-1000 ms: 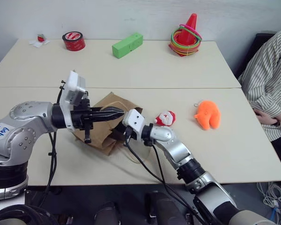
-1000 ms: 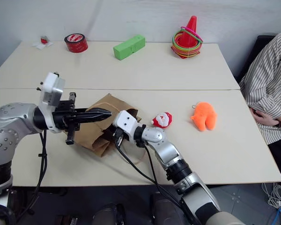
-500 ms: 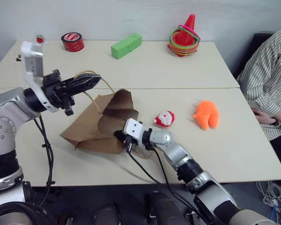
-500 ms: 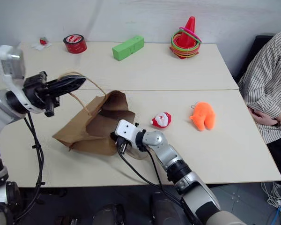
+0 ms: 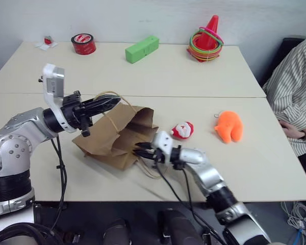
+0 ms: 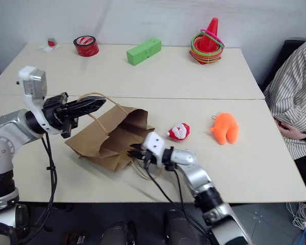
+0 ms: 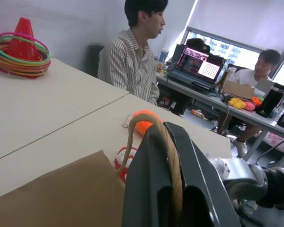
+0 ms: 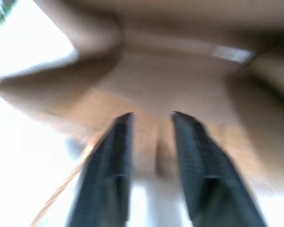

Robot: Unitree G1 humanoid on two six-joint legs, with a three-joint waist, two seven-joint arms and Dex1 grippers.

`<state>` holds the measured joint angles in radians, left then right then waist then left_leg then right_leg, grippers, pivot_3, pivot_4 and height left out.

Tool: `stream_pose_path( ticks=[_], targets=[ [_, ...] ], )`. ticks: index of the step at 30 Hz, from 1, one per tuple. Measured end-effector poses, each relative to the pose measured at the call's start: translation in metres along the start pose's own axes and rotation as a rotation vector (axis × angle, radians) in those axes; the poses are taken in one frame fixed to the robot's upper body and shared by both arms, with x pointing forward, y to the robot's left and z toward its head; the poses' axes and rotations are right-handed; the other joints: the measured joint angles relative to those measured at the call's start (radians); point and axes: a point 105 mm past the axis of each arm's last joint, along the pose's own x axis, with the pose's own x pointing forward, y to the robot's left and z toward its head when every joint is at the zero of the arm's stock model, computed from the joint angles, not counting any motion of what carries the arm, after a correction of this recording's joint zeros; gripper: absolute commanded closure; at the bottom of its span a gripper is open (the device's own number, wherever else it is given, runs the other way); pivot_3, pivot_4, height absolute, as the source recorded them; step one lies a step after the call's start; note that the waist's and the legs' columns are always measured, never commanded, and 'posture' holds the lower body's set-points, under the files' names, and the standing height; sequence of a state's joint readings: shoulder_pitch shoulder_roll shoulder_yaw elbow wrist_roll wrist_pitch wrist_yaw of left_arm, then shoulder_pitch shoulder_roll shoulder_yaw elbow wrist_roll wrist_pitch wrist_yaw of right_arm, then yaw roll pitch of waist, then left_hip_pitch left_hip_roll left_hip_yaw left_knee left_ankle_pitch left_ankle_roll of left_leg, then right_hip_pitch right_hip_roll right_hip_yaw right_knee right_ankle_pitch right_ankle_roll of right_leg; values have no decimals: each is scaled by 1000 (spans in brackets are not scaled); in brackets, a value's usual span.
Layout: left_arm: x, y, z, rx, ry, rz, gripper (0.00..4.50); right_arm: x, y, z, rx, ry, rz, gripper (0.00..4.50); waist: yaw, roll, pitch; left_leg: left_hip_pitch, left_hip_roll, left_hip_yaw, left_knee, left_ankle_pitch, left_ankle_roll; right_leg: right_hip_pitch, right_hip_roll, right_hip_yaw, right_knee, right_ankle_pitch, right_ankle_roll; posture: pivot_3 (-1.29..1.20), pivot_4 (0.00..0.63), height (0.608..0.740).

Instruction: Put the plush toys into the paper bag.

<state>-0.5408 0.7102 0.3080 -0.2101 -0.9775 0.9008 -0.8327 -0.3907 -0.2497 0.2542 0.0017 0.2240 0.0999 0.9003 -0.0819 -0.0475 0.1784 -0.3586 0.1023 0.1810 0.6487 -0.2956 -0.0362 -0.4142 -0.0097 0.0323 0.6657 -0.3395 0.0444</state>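
Left claw (image 5: pixel 111 101) pinches the paper bag (image 5: pixel 117 135) handle – right claw (image 5: pixel 141 151) (at its mouth) parted.

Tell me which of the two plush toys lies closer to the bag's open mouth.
The small red-and-white Santa toy. It lies on the table just beside the paper bag mouth, while the bright orange toy lies farther off, toward the person.

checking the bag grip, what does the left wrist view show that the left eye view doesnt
Left wrist view adds: the cord handle pinched in the left gripper's shut jaws, and a laptop behind. Left eye view adds: tape roll, green block, right gripper with open jaws. Both: paper bag, orange plush, Santa plush, cone.
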Motion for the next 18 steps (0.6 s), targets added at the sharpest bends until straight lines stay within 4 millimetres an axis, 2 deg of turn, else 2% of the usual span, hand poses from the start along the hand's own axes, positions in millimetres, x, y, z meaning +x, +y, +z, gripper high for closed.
stream_pose_path(
  ticks=[2, 4, 6, 12, 14, 16, 18],
  targets=[
    [5, -3, -3, 1, 5, -28, 4500, -32, -4, 18, 2, -63, -64, 1467, 5, 1, 0, -1, 0, -1, -1, 0, 0, 0, 0, -1, -2, 0, 0, 0, 150, 740],
    [8, -3, -5, 3, 9, -38, 4500, -72, -12, 30, 3, -86, -179, 779, 11, 1, 1, -2, 0, -3, -2, -1, -1, 0, 0, -1, -4, 0, 1, 0, 150, 740],
    [10, -1, -7, -1, 7, -42, 4500, -110, -16, 32, -16, -52, -295, 27, 21, 1, 1, -2, -1, -2, -2, -1, 0, 0, 0, -1, -5, -1, 1, 0, 150, 740],
    [13, 4, -9, 0, -2, -49, 4500, -229, -7, 0, -27, 196, -730, 9, 27, 1, 1, 0, -3, -2, -1, -1, 0, 2, 1, 0, -5, 0, 1, 0, 150, 740],
    [14, 7, -13, -14, -2, -45, 4500, -259, -1, -7, -33, 264, -870, 9, 22, 1, 1, 3, -3, -2, -1, -1, 0, 4, 1, 0, -5, 0, 1, 0, 150, 740],
    [16, 7, -14, -12, -2, -46, 4500, -271, 2, -13, -26, 309, -951, 9, 17, 1, 1, 3, -2, -2, -2, -1, 0, 5, 1, 1, -4, 0, 1, 0, 150, 740],
    [17, 8, -14, -10, -1, -46, 4500, -270, -5, -14, -4, 295, -1013, 9, 6, 1, 1, 4, -2, -2, -2, 0, 0, 5, 0, 2, -4, 1, 1, 0, 150, 740]
  ],
)
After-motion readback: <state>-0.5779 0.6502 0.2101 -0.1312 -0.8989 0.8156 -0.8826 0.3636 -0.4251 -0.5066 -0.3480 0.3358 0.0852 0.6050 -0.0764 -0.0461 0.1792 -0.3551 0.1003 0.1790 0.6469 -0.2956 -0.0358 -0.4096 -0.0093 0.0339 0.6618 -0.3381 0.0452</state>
